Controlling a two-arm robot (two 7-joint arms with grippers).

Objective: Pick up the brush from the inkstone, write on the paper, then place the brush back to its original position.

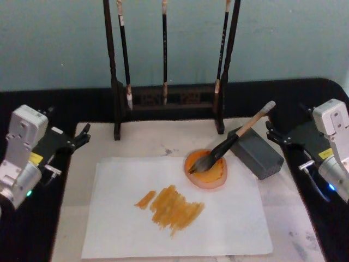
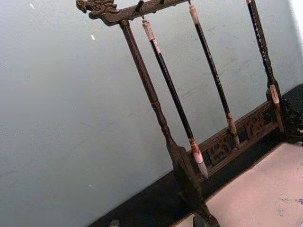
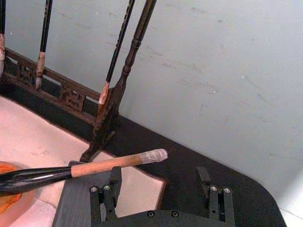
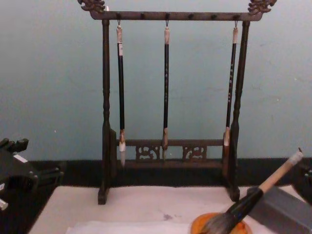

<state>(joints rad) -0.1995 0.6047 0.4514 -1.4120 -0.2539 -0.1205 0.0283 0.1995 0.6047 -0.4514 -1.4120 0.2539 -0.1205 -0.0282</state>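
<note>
Brush (image 1: 229, 146) bristles-down in inkstone (image 1: 218, 180), handle slanting up over block (image 1: 263, 157), cap end toward right gripper (image 1: 271, 131). Waits just beside, fingers spread, empty. Left gripper (image 1: 84, 135) well apart, likewise spread.

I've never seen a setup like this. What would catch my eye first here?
The orange-brown strokes smeared across the paper mid-table stand out most, and just behind them the brush lies with its bristles in the inkstone and its handle propped on a grey block. At the back, three thin brushes hang from a dark wooden rack, while the left gripper and right gripper sit at the table's sides, holding nothing.
</note>
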